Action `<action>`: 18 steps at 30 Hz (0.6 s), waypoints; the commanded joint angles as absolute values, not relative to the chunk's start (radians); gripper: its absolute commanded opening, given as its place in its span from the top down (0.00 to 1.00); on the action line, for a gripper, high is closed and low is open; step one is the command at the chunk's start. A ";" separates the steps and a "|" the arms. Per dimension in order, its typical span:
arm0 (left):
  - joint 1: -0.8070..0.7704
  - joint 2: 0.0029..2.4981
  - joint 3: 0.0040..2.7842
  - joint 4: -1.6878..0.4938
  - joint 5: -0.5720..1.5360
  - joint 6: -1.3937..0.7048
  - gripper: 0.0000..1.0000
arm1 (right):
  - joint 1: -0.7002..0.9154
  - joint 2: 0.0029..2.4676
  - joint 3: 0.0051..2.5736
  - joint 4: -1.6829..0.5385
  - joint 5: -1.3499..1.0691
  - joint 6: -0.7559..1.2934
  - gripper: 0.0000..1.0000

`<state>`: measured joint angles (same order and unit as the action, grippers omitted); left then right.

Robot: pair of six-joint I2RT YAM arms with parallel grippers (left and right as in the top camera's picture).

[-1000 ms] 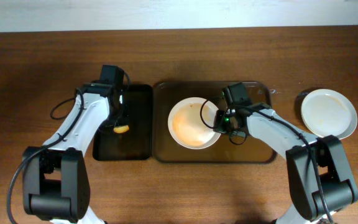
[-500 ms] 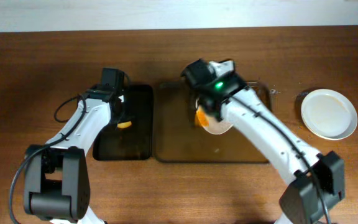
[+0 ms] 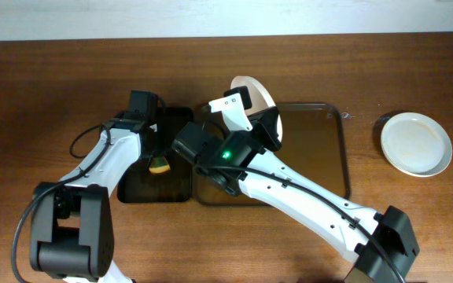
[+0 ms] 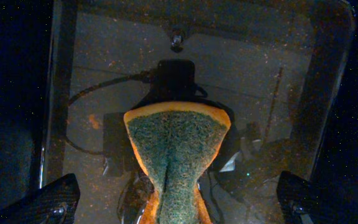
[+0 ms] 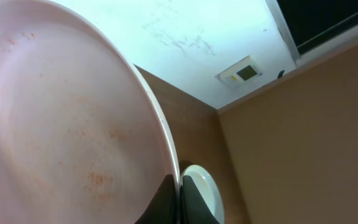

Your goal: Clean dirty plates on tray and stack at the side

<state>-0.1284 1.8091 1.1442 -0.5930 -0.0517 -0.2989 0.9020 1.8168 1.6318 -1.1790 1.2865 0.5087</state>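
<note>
Above the brown wooden worktop (image 3: pixel 53 71), the right gripper (image 5: pixel 180 198) clamps the orange-smeared white plate (image 5: pixel 61 124), tilted at eleven o'clock of the large dark tray (image 3: pixel 321 157), while the left gripper (image 3: pixel 156 156) is open around the orange-green sponge (image 4: pixel 176 149); scrubbing seems next, bringing them together.

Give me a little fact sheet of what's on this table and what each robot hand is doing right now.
left hand: open around a sponge on the small dark tray
right hand: pinching the rim of the dirty plate, held up and tilted
dirty plate marks: faint orange stains on its face
large tray: no plate visible on it
clean plate: flat on the table, right of both trays
</note>
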 commanded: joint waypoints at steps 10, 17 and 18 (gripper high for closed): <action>-0.123 1.812 1.137 -0.591 -0.048 -0.299 0.00 | 0.074 1.762 1.655 -1.055 -0.005 0.368 0.96; -0.123 1.812 1.137 -0.591 -0.048 -0.299 0.00 | -0.655 1.794 1.636 -1.038 -0.158 0.292 0.96; -0.123 1.812 1.137 -0.591 -0.048 -0.299 0.00 | -0.722 1.814 1.614 -1.023 -0.158 0.292 0.96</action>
